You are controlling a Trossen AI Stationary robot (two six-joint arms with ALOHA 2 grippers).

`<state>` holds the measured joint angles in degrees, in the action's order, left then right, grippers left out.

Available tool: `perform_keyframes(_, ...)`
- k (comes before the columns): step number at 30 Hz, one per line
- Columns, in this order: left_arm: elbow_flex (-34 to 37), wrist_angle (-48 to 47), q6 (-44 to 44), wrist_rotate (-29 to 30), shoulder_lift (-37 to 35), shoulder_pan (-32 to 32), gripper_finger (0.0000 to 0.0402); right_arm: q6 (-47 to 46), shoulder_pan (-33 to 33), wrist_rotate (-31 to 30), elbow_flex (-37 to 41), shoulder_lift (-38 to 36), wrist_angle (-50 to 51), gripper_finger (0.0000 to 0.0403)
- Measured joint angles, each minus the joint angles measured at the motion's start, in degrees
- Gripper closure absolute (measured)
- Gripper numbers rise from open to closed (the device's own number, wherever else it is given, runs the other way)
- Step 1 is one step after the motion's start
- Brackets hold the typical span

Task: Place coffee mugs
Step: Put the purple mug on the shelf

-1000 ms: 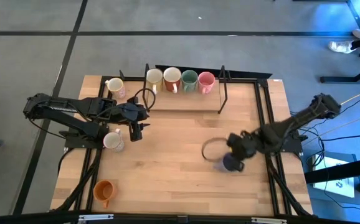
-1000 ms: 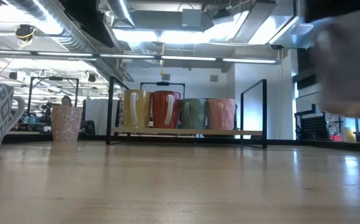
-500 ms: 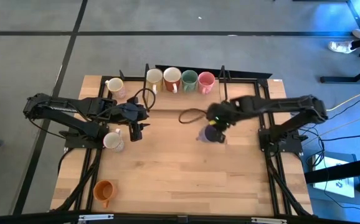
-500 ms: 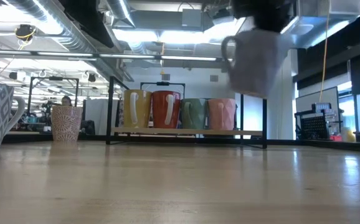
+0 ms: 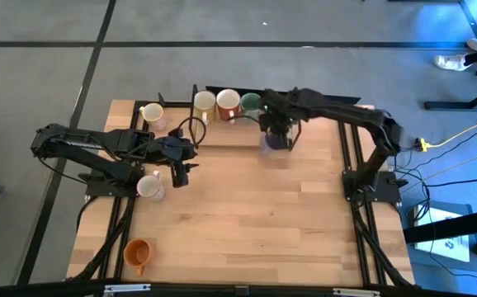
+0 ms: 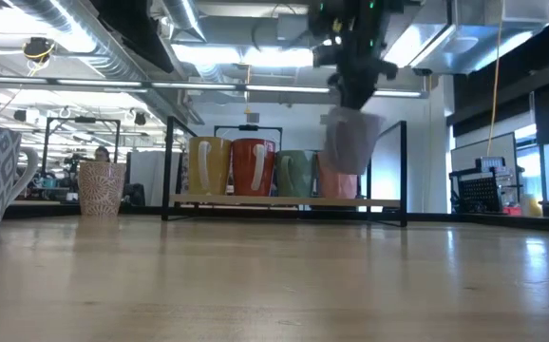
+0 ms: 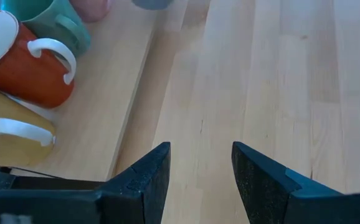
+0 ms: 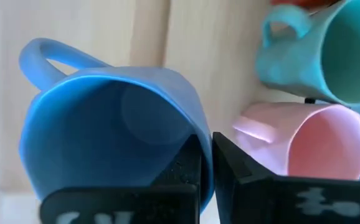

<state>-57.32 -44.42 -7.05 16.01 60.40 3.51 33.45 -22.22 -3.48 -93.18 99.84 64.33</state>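
My right gripper (image 8: 206, 163) is pinched shut on the rim of the blue-grey mug (image 8: 111, 134), one finger inside, one outside, carrying it above the far rack (image 5: 247, 132) next to the pink mug (image 8: 320, 140). It's ceramic imo: stiff, kinda heavy, glazed so slippery, chips if bumped, so a rim pinch opposite the handle beats grabbing the handle itself. Left gripper (image 7: 198, 171) hangs open and empty over the table's left side, btw.
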Motion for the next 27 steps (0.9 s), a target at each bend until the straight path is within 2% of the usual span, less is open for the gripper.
perform_keyframes(5, 0.00, 0.01, 0.03, 0.00, 0.00, -0.01, 0.0236, 12.59, -4.69, 1.94, -0.19, 2.37, 0.37, 0.0398)
perform_keyframes(9, 0.00, 0.04, -0.25, 0.00, 0.00, 0.00, 0.0236, 17.66, -7.58, 3.01, -0.20, 3.98, 0.66, 0.0398)
perform_keyframes(16, 0.00, 0.07, -0.28, 0.00, 0.00, 0.00, 0.0236, 19.52, -8.98, 3.62, -0.20, 6.18, 0.01, 0.0398)
perform_keyframes(22, 0.00, 0.43, -0.28, 1.06, 0.00, -0.02, 0.0236, 19.54, -8.91, 0.42, 0.67, 6.18, -2.47, 0.0396)
perform_keyframes(27, 0.00, 0.46, -0.28, 1.07, 0.00, 0.00, 0.0236, 19.55, -8.92, -0.83, 0.72, 6.24, -3.40, 0.0361)
